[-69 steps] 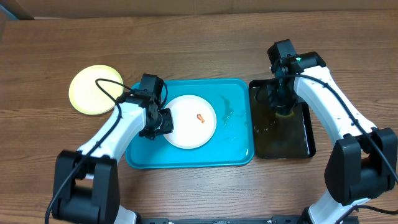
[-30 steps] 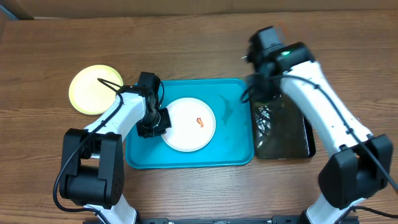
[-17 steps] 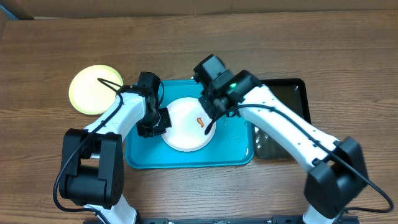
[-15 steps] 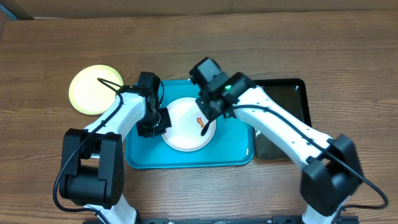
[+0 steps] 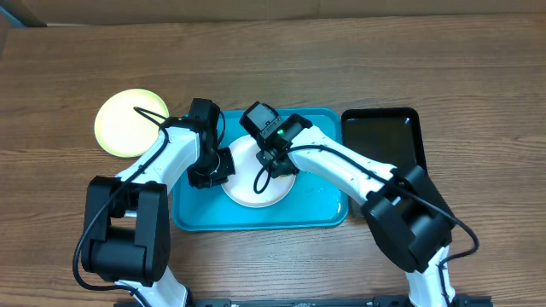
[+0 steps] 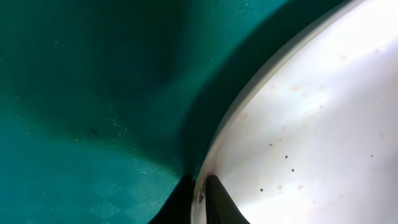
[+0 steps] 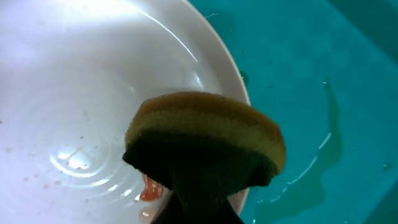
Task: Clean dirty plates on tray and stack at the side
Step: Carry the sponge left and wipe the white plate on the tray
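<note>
A white plate [image 5: 247, 186] lies in the turquoise tray [image 5: 316, 209]. My left gripper [image 5: 223, 167] is shut on the plate's left rim [image 6: 208, 180]; the left wrist view shows small specks on the plate [image 6: 323, 143]. My right gripper [image 5: 275, 162] is shut on a yellow and dark green sponge [image 7: 205, 140] and holds it on the plate [image 7: 74, 93], next to an orange smear [image 7: 149, 190]. A pale yellow-green plate [image 5: 128, 121] lies on the table left of the tray. A third plate is not in view.
A black tray [image 5: 384, 145] holding liquid stands right of the turquoise tray. Water streaks [image 7: 323, 143] lie on the turquoise tray's floor right of the plate. Brown wooden table [image 5: 341, 60] surrounds everything.
My right arm has swung from the black tray leftward with the sponge and now rests it on the white plate over the orange smear. My left gripper has come down and closed on the plate's rim.
</note>
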`<action>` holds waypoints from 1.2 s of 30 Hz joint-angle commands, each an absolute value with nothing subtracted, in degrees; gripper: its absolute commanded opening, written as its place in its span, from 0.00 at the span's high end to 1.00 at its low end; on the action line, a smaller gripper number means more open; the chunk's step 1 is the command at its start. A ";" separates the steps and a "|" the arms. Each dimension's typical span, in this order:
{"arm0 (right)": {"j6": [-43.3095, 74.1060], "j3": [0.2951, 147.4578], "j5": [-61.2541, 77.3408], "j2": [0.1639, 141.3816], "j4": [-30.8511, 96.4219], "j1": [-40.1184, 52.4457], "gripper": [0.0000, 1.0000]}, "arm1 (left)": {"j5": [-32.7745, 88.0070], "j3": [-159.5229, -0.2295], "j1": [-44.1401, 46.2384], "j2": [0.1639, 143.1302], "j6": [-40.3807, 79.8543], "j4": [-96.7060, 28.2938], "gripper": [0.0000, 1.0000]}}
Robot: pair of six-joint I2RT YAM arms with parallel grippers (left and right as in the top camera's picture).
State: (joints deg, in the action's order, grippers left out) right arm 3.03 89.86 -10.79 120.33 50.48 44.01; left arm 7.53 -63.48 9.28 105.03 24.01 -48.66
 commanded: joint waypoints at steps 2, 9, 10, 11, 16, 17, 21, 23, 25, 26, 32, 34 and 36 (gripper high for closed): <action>3.70 89.62 -11.53 122.02 49.10 43.72 0.96 | 7.55 -64.38 9.39 105.73 24.21 -48.82 0.90; 4.67 89.56 -3.90 125.21 49.08 43.33 0.96 | 7.55 -64.38 9.39 105.73 24.21 -48.82 0.90; 4.97 89.54 -2.90 125.47 49.10 43.33 0.96 | 7.53 -64.40 9.39 105.73 24.21 -48.80 0.90; 4.97 89.52 -1.63 125.89 49.15 43.33 0.96 | 7.55 -64.40 9.39 105.73 24.21 -48.80 0.90; 7.51 89.21 0.36 128.01 49.60 43.33 0.96 | 7.55 -64.40 9.39 105.73 24.21 -48.84 0.90; 7.75 89.08 0.73 128.31 49.54 43.33 0.96 | 7.55 -64.40 9.39 105.73 24.21 -48.84 0.90; 7.73 88.49 5.13 129.03 49.12 43.33 0.96 | 7.55 -64.40 9.39 105.73 24.21 -48.82 0.90; 7.73 88.49 7.66 129.03 49.10 43.33 0.96 | 7.55 -64.40 9.39 105.73 24.21 -48.82 0.90; 7.70 88.49 10.13 129.03 48.82 43.31 0.96 | 7.55 -64.40 9.39 105.73 24.21 -48.82 0.90; 7.73 88.49 11.25 129.03 48.51 43.31 0.96 | 7.55 -64.40 9.39 105.73 24.21 -48.82 0.90; 7.64 90.24 18.94 128.29 46.87 41.95 0.96 | 7.55 -64.40 9.39 105.73 24.21 -48.82 0.90; 7.27 92.29 22.35 127.42 47.16 40.49 0.96 | 7.55 -64.40 9.39 105.73 24.21 -48.84 0.89; 7.27 95.24 26.89 124.95 47.18 37.98 0.96 | 7.55 -64.40 9.39 105.73 24.21 -48.84 0.90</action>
State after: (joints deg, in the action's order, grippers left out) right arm 7.27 91.74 18.72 125.27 47.20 41.28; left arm 7.51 -63.48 9.28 105.03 24.01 -48.69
